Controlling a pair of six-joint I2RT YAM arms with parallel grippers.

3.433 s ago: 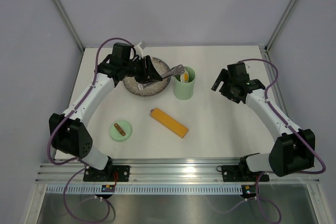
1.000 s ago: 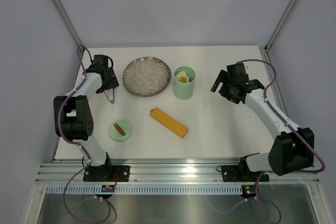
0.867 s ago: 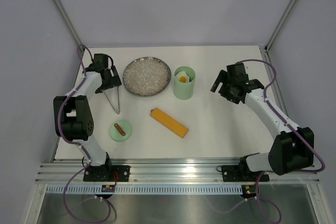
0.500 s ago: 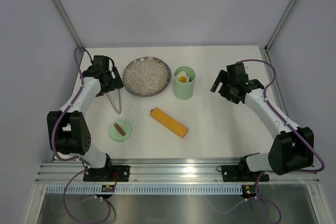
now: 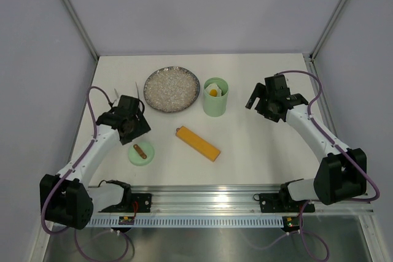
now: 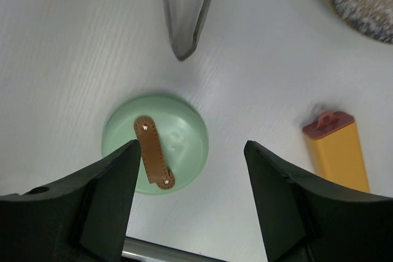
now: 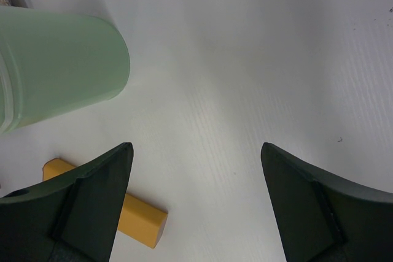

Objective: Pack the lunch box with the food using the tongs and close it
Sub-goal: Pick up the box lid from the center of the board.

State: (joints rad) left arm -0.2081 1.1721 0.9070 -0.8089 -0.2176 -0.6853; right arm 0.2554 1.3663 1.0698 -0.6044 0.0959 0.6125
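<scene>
Left gripper (image 6: 191,144): fingers spread, empty, hovering over lid (image 6: 156,142), apparently to close the box.
Tongs (image 6: 184,23): lying unheld, just ahead of fingertips.
Right gripper (image 7: 196,146): spread, empty, box (image 7: 61,65) ahead-left.
Food (image 5: 213,92): inside box.

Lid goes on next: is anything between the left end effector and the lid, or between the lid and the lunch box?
Nothing visible. The left end effector hangs open above the lid. The orange bar lies flat near the path to the lunch box.
</scene>
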